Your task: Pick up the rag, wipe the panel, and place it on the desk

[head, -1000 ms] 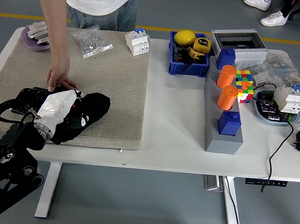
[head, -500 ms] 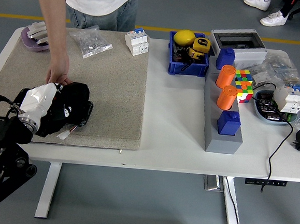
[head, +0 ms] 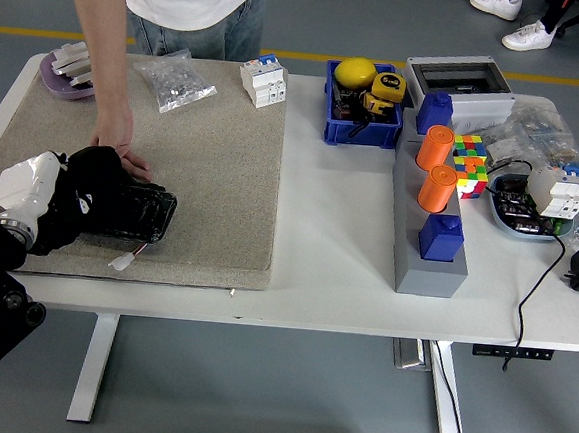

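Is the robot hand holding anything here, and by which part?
The left robot hand grips the black rag at its left end, bunched over the dark panel. A person's hand rests at the panel's far edge.

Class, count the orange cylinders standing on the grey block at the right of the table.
2: one orange cylinder in front of the far blue block, another just nearer, behind a blue block.

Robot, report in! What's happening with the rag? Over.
Left hand on black rag, over panel. Right hand out of view. Person's hand steadies panel.
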